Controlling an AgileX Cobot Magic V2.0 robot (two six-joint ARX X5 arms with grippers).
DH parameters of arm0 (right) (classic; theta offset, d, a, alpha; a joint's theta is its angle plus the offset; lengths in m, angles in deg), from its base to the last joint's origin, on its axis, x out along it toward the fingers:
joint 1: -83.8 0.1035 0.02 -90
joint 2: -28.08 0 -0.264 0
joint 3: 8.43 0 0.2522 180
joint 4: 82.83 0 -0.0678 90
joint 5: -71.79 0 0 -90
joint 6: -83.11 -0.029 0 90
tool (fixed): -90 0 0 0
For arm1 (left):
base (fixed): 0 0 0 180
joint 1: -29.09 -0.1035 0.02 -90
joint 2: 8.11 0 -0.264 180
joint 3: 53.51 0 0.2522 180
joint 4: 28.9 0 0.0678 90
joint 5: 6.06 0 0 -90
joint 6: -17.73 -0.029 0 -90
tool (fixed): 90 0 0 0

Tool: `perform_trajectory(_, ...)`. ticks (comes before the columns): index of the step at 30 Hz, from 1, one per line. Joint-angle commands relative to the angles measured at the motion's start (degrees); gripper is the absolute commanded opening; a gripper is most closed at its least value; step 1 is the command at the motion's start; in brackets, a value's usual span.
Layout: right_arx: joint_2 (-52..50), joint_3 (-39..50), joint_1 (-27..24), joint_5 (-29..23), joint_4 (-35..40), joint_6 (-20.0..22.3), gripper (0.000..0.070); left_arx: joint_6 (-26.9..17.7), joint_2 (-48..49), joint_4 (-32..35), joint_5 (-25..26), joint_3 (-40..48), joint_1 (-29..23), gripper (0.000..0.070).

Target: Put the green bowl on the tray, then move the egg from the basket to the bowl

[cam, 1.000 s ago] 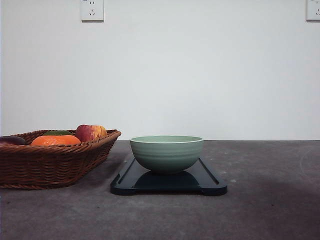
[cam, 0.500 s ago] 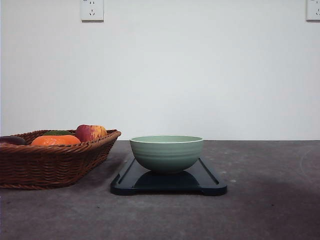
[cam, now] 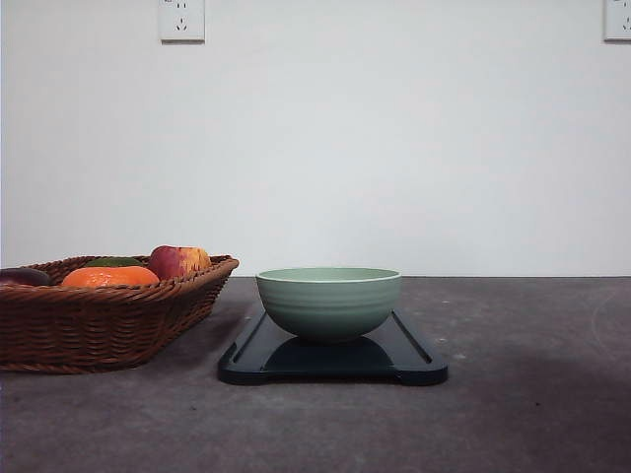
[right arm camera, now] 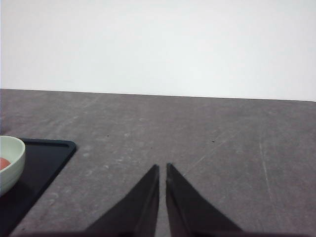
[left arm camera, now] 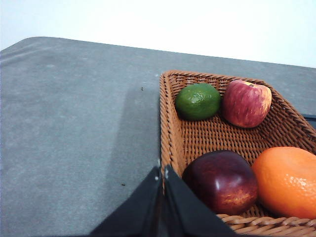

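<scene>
Green bowl upright at the middle of the tray in the front view, base resting flat on it, so the first step reads as done. Basket just beside the tray on the grey bench, not touching it, with an orange and a red apple rising above its rim.

Left wrist view: left gripper with tips pressed together and nothing between them, hovering right at the near corner of the basket. Just past the tips, a dark red fruit; beside that, the orange; farther ahead of the gripper, a green fruit and the red apple. Likely parked at the rim because the egg pick belongs on this side.

Right wrist view: right gripper closed to a thin slit, gripping nothing, over bare bench. Well off to one side of the tips, a corner of the tray and an edge of the green bowl, with a pinkish patch inside. Possibly the egg, though too little visible to tell. If so, task probably near its end.
</scene>
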Motion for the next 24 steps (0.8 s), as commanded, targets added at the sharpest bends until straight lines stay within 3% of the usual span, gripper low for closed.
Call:
perform_trajectory(1, 0.0, 0.24, -0.01, -0.04, 0.63, -0.6, 0.0017, -0.42, -0.07, -0.44, -0.09, 1.07, -0.04, 0.0)
perform_trajectory(24, 0.0, 0.24, -0.01, -0.04, 0.62, -0.6, 0.0017, -0.42, -0.07, -0.44, -0.09, 1.07, -0.04, 0.0)
